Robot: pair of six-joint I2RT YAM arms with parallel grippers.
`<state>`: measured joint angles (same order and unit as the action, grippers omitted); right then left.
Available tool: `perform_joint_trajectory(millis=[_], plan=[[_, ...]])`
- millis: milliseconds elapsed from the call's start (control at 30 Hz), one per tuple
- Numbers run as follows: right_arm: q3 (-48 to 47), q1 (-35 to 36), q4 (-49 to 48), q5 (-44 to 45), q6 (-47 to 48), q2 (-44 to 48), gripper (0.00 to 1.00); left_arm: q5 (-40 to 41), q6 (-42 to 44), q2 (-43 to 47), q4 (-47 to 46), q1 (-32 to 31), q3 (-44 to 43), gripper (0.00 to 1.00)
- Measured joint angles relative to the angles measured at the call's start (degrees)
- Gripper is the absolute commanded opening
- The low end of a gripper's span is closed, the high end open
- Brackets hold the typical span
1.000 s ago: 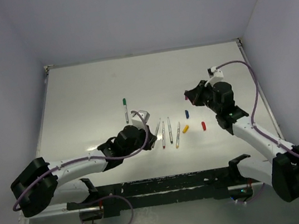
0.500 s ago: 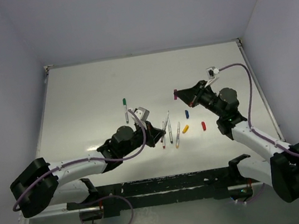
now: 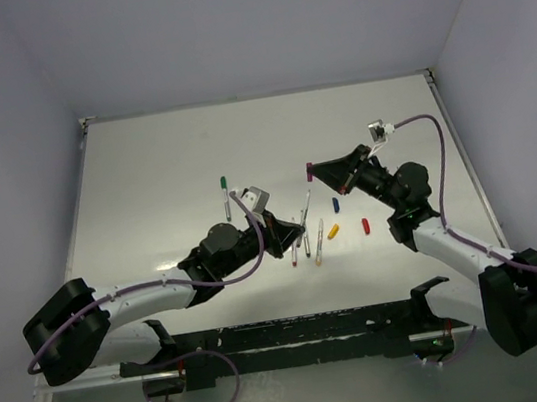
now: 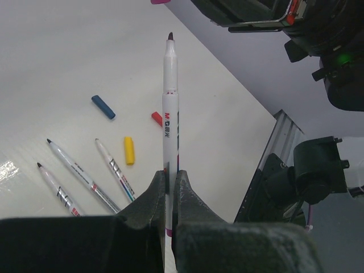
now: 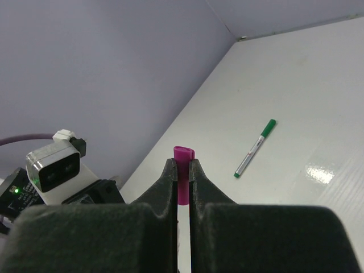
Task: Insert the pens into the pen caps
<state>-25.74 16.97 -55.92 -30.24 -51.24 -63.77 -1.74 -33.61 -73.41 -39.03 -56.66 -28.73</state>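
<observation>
White table (image 3: pixel 162 166) boxed in by pale lavender walls (image 3: pixel 242 23).
Soft light leaves faint glare on the glossy top; a metal rail (image 3: pixel 437 93) lines its right edge.

Bright, even overhead light leaves small glare patches on the white table (image 5: pixel 296 85).
</observation>
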Motion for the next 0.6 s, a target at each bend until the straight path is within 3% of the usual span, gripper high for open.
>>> perform_joint_trajectory(millis=[600], plan=[[0.85,0.0,-5.42,-1.36,-3.32,-0.81,0.0,0.68,0.0,0.0,-3.3,0.35,-0.09,0.0]])
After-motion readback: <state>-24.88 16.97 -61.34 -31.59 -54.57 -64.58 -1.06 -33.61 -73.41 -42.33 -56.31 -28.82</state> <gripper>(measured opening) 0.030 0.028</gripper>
